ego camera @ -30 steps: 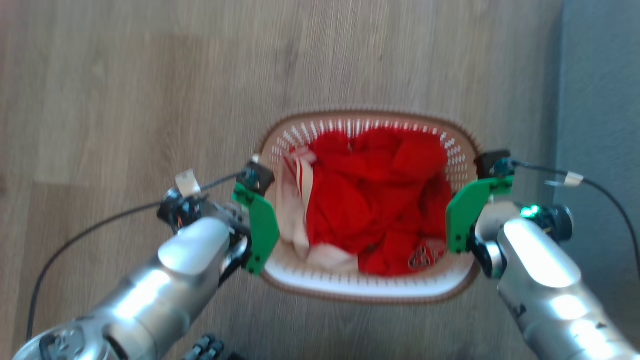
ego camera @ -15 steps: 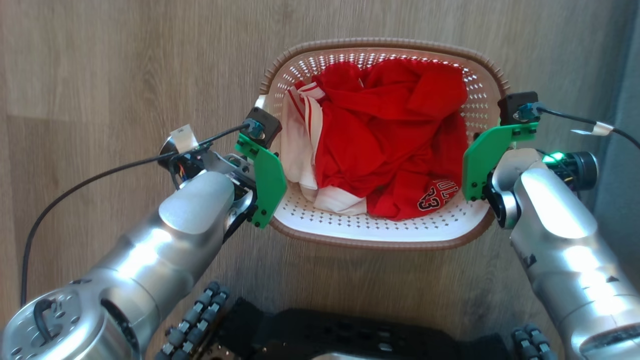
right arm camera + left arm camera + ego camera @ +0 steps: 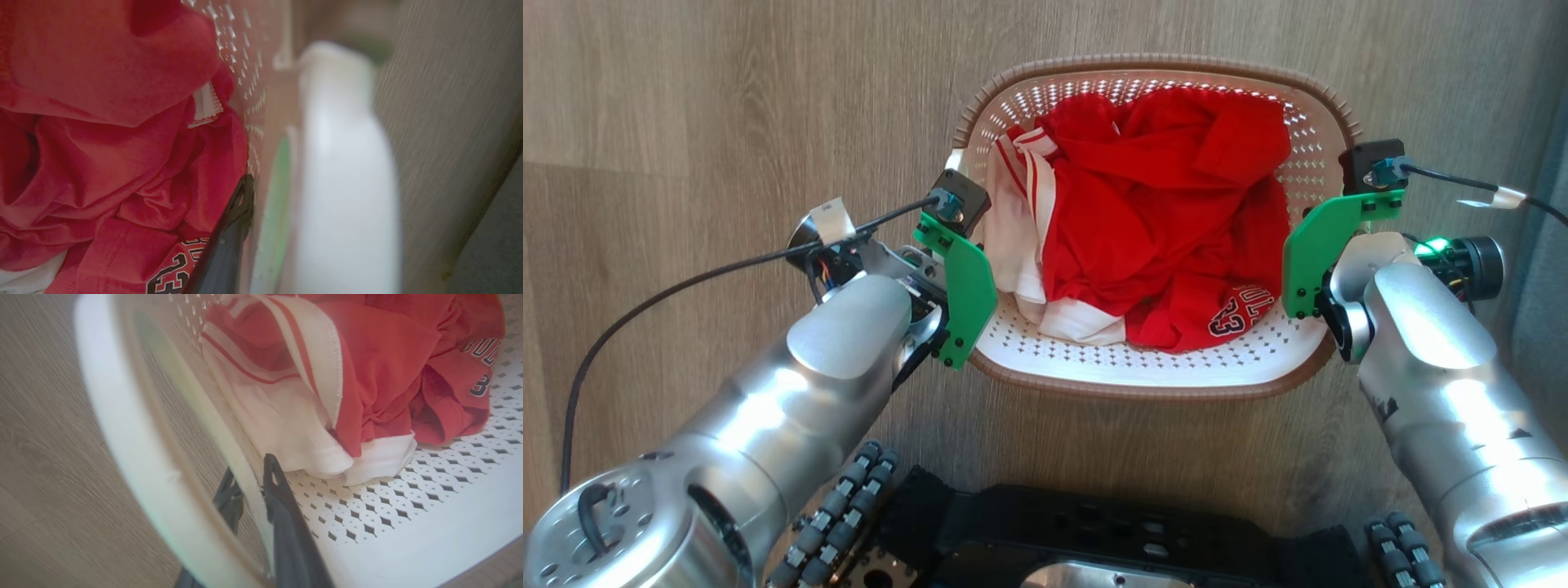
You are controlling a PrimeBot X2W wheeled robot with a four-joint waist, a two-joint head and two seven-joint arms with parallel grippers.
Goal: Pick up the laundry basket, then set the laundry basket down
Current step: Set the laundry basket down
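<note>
The laundry basket [image 3: 1152, 390], white and perforated with a brown braided rim, hangs between my two arms over the wood floor. Crumpled red and white clothes [image 3: 1160, 212] lie inside it. My left gripper [image 3: 968, 286] is shut on the basket's left wall; in the left wrist view one dark finger [image 3: 282, 506] lies inside the wall and the other outside, by the white handle [image 3: 122, 428]. My right gripper [image 3: 1311, 261] is shut on the right wall. The right wrist view has its inner finger [image 3: 233, 228] pressed against the wall, with the outer finger hidden behind the white handle [image 3: 343, 163].
My black wheeled base [image 3: 1094, 531] sits just below the basket in the head view. A grey surface [image 3: 1547, 269] runs along the right edge, close to my right forearm. Black cables [image 3: 686, 282] trail from both wrists. Wood floor stretches left and ahead.
The whole head picture has shifted, bringing my base into view, so the camera has moved. The basket looks larger and sharper. Both grippers keep their hold on its sides.
</note>
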